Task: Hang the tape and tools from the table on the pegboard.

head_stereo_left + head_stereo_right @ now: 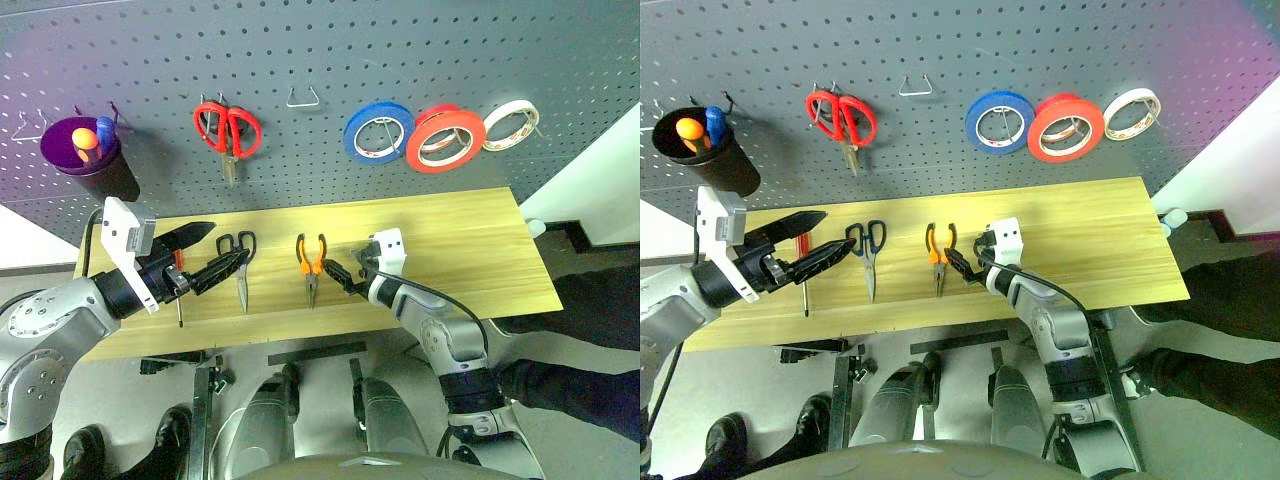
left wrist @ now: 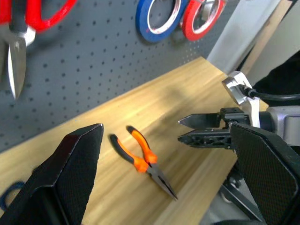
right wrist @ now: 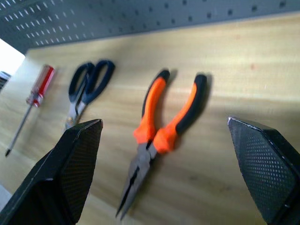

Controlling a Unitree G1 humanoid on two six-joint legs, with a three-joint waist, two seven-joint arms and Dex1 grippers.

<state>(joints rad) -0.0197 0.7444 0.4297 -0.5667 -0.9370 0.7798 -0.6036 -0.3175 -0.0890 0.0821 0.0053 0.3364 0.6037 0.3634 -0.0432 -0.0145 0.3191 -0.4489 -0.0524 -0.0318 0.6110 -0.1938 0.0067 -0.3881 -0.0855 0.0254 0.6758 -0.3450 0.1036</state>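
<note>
The orange-red tape (image 1: 445, 138) hangs on the grey pegboard (image 1: 420, 50), between a blue roll and a white roll. On the wooden table (image 1: 470, 240) lie the orange-handled pliers (image 1: 311, 262), the dark-handled scissors (image 1: 238, 258) and the red-handled screwdriver (image 3: 40, 86). My left gripper (image 1: 230, 241) hovers open and empty over the table's left part, level, just left of the scissors and above the screwdriver. Just right of the pliers, my right gripper (image 1: 335, 268) is open and empty, low over the table and pointing at them; the pliers (image 3: 159, 122) lie straight ahead between its fingers.
Red-handled scissors (image 1: 228, 130), a blue roll (image 1: 378, 132), a white roll (image 1: 510, 125) and a purple cup (image 1: 80, 145) hang on the pegboard. A wire hook (image 1: 302, 97) between scissors and blue roll is bare. A person's dark trouser leg (image 1: 590, 385) is right of the table.
</note>
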